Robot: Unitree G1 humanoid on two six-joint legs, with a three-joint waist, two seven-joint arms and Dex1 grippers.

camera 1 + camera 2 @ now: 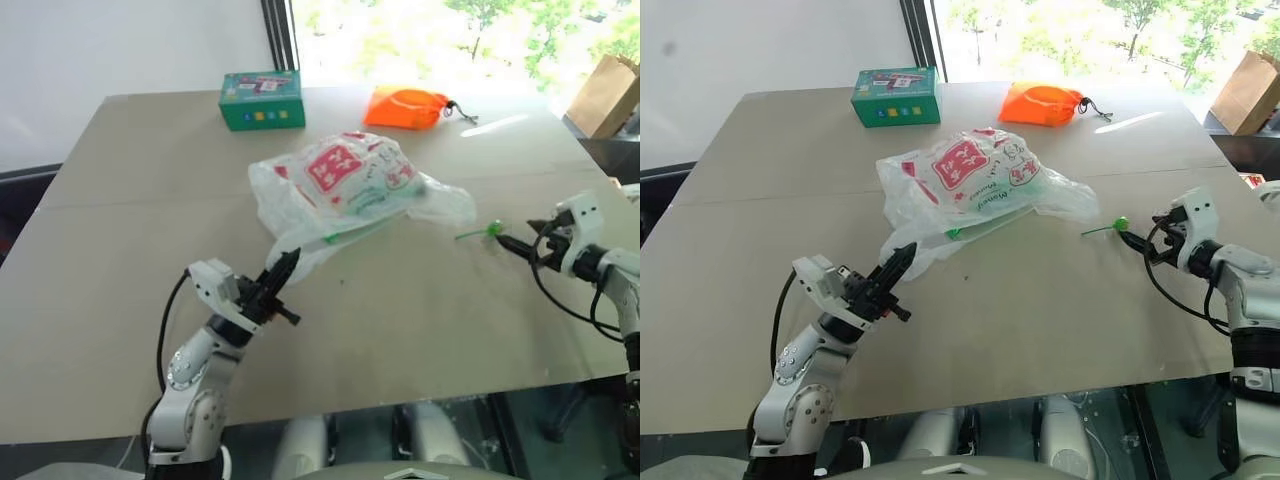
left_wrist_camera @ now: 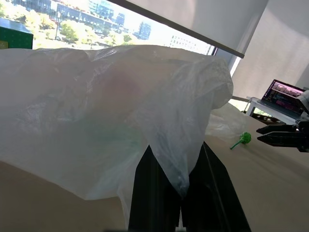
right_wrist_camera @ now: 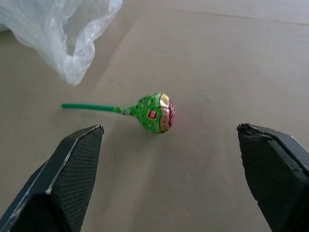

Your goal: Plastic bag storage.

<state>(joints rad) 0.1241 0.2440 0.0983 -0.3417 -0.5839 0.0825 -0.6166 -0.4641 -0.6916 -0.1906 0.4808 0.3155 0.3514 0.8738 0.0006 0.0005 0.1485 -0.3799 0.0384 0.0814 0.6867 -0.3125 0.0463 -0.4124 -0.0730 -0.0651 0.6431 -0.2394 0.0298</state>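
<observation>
Left gripper (image 1: 283, 268) pinched plastic bag (image 1: 345, 185) corner mid-table; right gripper (image 3: 171, 179) spread over green lollipop (image 3: 153, 112) near right edge. Bag unfolded, storage barely begun.

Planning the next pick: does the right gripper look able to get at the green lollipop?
Probably yes: the right gripper is open, the lollipop lies just ahead on bare table, clear of the plastic bag.

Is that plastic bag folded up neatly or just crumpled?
Crumpled: the plastic bag lies in a loose, puffy heap on the table, one corner pinched in the left gripper.
</observation>
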